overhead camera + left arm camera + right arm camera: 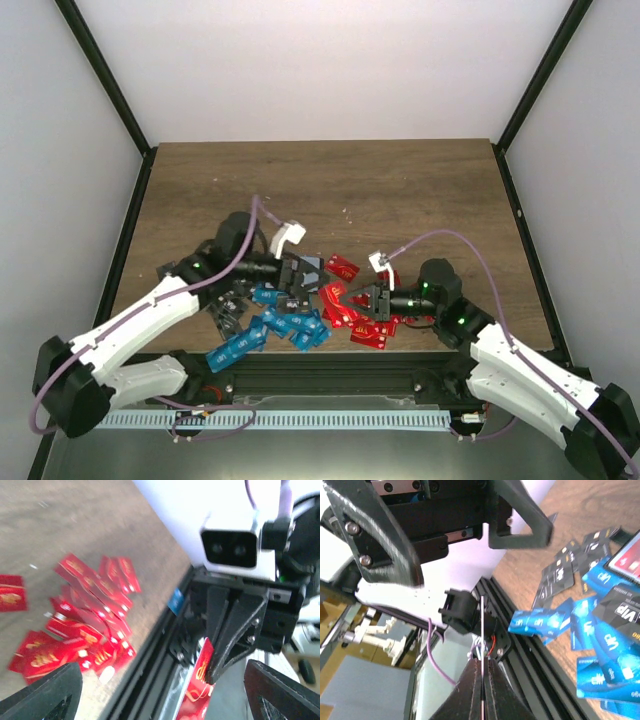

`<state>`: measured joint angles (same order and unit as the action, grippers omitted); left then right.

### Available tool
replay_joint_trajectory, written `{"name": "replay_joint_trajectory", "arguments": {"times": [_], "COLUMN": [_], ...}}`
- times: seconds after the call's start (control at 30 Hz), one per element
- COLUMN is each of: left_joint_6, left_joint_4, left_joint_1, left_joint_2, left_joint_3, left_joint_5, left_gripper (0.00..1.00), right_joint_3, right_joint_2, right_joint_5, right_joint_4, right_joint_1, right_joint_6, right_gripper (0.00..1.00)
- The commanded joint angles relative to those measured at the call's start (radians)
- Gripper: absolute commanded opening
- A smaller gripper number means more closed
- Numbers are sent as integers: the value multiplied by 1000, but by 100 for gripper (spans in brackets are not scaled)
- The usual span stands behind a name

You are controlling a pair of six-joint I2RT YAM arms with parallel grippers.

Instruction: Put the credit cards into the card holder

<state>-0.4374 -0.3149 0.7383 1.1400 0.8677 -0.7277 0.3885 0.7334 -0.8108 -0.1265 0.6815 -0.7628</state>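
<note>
That red card (199, 682) wants lining up with the card holder's (310, 268) pocket, free short edge first, and letting go only once it's seated, I'd say. It stands on edge, and its long axis seems to run across the fingertips, back to front. The right gripper (482, 670) is clamped on its long side near the middle, over the red pile (372, 328). The left gripper (480, 550) gapes wide and empty by the holder.

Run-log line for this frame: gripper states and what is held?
left gripper: jaws open, empty | right gripper: jaws shut on red card | other red cards: on table
</note>
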Motion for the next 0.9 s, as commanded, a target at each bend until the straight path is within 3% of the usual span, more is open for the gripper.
{"name": "replay_joint_trajectory", "arguments": {"times": [0.0, 0.1, 0.27, 0.37, 0.63, 0.87], "left_joint_6": [-93, -159, -339, -391, -414, -411], "left_joint_4": [155, 247, 588, 685, 722, 717], "left_joint_1": [-93, -109, -111, -111, -112, -114], "left_joint_2": [-91, -117, -119, -111, -106, -104], "left_joint_3": [-76, -136, -265, -295, -298, -293], "left_joint_5": [78, 126, 53, 32, 20, 33], "left_gripper": [91, 89, 77, 69, 43, 34], "right_joint_3": [-21, -12, 17, 23, 32, 56], "right_joint_2": [15, 54, 155, 211, 317, 361], "right_joint_5": [134, 218, 251, 245, 206, 190], "right_joint_4": [-215, -295, -453, -553, -739, -789], "right_joint_1": [-10, -12, -14, -17, -29, -35], "right_joint_6": [-162, -199, -243, -269, -318, -334], "right_gripper": [1, 1, 1, 1, 1, 1]}}
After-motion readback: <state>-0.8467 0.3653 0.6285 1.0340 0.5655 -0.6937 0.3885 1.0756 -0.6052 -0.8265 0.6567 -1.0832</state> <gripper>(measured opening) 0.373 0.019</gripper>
